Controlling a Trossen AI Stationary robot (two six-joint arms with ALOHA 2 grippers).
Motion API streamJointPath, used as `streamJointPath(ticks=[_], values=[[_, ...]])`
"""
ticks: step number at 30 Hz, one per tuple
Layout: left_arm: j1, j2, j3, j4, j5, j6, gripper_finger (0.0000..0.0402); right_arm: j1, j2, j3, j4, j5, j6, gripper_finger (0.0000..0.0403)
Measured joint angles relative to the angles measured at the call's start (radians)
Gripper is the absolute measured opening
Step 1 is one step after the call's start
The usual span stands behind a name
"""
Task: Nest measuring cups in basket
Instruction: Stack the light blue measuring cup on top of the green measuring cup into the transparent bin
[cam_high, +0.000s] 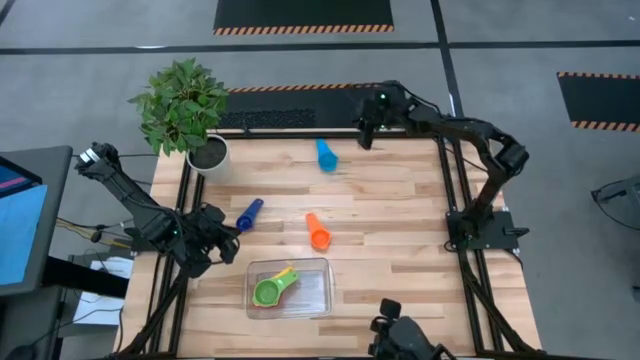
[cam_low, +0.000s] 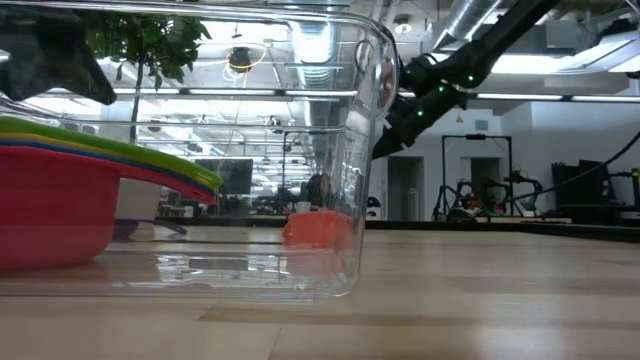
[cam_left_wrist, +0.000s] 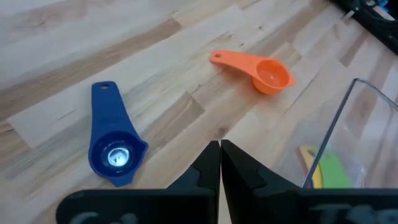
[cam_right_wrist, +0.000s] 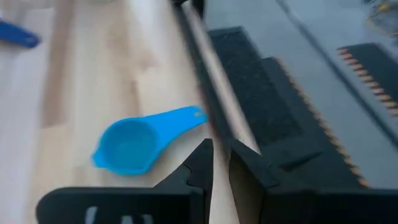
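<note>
The clear basket (cam_high: 322, 290) stands near the table's front edge. Green (cam_high: 267, 292) and yellow (cam_high: 287, 274) measuring cups are nested in it, over a red one (cam_low: 50, 215). On the table lie a dark blue cup (cam_left_wrist: 113, 142), an orange cup (cam_left_wrist: 261, 70) and a light blue cup (cam_right_wrist: 140, 142). My left gripper (cam_left_wrist: 220, 155) is shut and empty, hovering just left of the basket, short of the dark blue cup. My right gripper (cam_right_wrist: 219, 163) hovers at the far edge beside the light blue cup. Its fingers stand a narrow gap apart, with nothing between them.
A potted plant (cam_high: 185, 110) in a white pot stands at the far left corner. A black mat (cam_right_wrist: 273, 118) lies beyond the table's far edge. Bare wood lies to the right of the orange cup and the basket.
</note>
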Motion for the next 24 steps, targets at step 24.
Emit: streamJointPath(ticks=[24], values=[[0.001,0.0,0.0,-0.005,-0.048,0.089,0.0,0.199,-0.014,0.065,-0.249,0.287,-0.532,0.0144]])
